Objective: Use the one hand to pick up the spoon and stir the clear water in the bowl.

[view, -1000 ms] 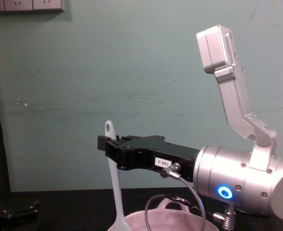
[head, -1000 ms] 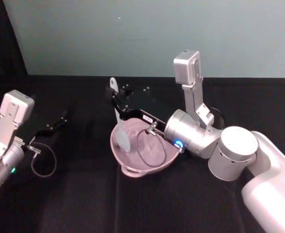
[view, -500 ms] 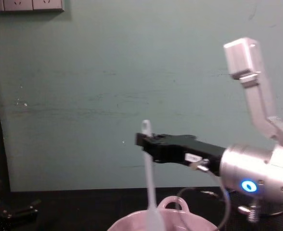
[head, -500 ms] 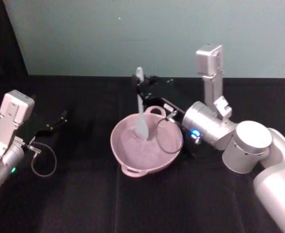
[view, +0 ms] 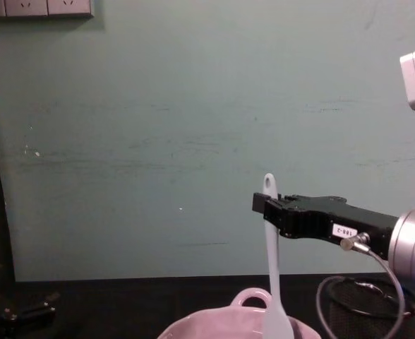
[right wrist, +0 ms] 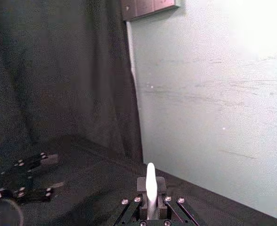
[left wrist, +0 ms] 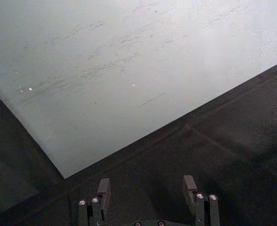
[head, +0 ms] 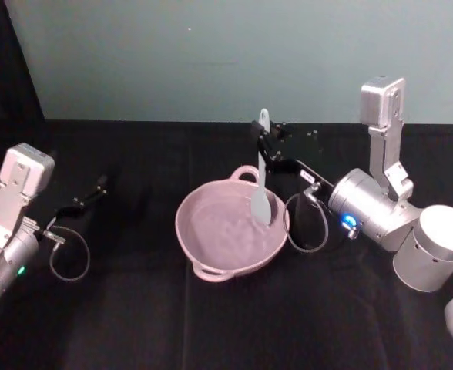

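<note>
My right gripper [head: 266, 143] is shut on the upper handle of the pale spoon [head: 261, 194], which it holds upright. The spoon's blade dips into the pink bowl [head: 183, 228] at its right side, in the clear water [head: 225, 231]. In the chest view the spoon [view: 269, 272] hangs straight down from the right gripper [view: 267, 207] into the bowl [view: 193, 327]. The right wrist view shows the handle tip [right wrist: 150, 179] standing up between the shut fingers [right wrist: 137, 201]. My left gripper [head: 88, 197] rests open at the table's left, far from the bowl.
A black wire-mesh cup [view: 363, 314] stands behind the bowl on the right, under my right wrist. A cable loop [head: 304, 223] hangs from that wrist beside the bowl's rim. The black table [head: 134, 316] runs back to a teal wall.
My right gripper has swept the spoon to the right through the bowl, from its left side to its right side. The left arm has not moved.
</note>
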Robot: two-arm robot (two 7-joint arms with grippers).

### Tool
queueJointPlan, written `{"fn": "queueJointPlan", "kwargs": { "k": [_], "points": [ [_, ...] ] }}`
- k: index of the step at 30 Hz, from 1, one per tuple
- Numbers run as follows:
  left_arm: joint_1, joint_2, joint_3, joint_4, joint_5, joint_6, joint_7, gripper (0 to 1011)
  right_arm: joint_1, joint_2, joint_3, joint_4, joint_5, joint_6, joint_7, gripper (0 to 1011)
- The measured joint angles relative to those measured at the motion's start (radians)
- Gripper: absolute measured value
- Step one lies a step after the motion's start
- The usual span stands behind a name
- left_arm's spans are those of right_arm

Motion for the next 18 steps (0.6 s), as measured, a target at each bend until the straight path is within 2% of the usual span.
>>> {"fn": "queueJointPlan", "kwargs": {
  "k": [3,9,18],
  "points": [
    [0.0,0.0,0.0,0.0,0.0,0.0,0.0,1011,-0.02,0.008,-0.012,-0.04,-0.007,0.014,0.001,114],
    [0.0,0.0,0.0,0.0,0.0,0.0,0.0,1011,-0.035,0.005,-0.042,-0.074,-0.016,0.023,0.015,114],
    [0.0,0.0,0.0,0.0,0.0,0.0,0.0,1011,-0.007,-0.042,-0.105,-0.045,-0.016,0.021,0.055,114]
  ]
}}
